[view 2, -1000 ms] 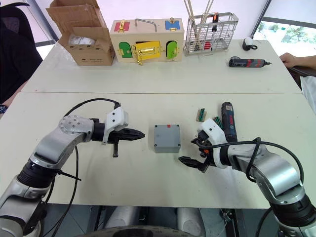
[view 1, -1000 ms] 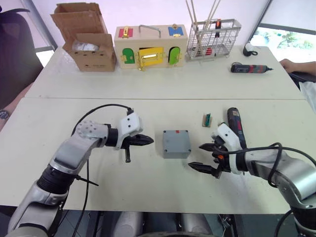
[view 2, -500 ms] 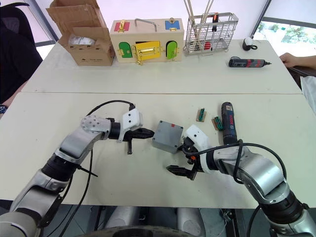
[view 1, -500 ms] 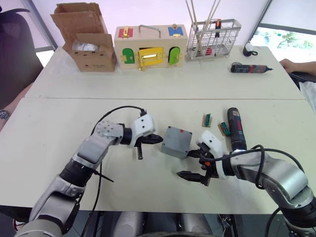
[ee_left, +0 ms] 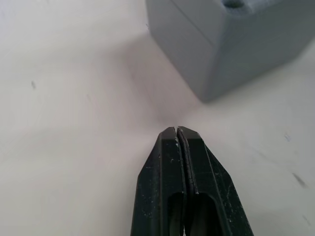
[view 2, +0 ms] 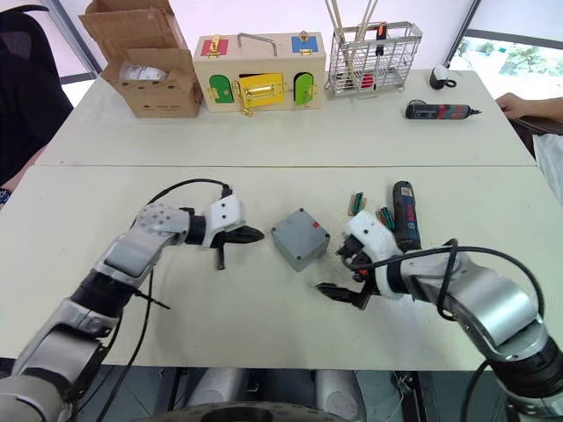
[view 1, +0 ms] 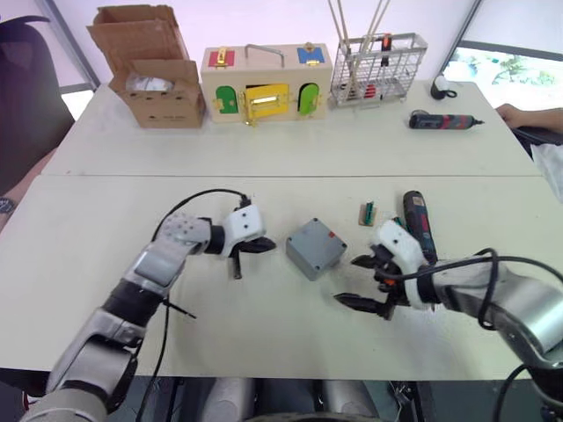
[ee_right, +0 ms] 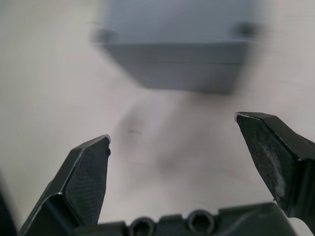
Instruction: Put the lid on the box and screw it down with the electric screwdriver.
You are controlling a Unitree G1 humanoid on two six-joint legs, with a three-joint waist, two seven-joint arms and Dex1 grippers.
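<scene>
The grey box [view 1: 308,264] lies mid-table, turned corner-on, with a small red mark on its far-right side. The flat grey lid [view 1: 314,243] with corner holes sits on top of it. My left gripper [view 1: 269,245] is shut and empty, pointing at the box's left corner with a small gap, as the left wrist view shows between gripper [ee_left: 175,130] and box [ee_left: 231,44]. My right gripper [view 1: 349,280] stands open and empty just right of the box, facing it [ee_right: 174,49]. The dark electric screwdriver [view 1: 417,224] lies on the table behind my right gripper.
Two small green-tipped bit holders [view 1: 368,212] lie near the electric screwdriver. At the back stand a cardboard box [view 1: 158,83], a wooden box with coloured doors [view 1: 264,83], a wire basket [view 1: 380,66] and a smaller black-and-red screwdriver [view 1: 442,121]. A person's hand [view 1: 519,114] rests far right.
The box was square-on, then partly turned between my grippers; now it lies flat, turned corner-on. My right gripper has drawn back to the right, and my left gripper has backed off slightly.
</scene>
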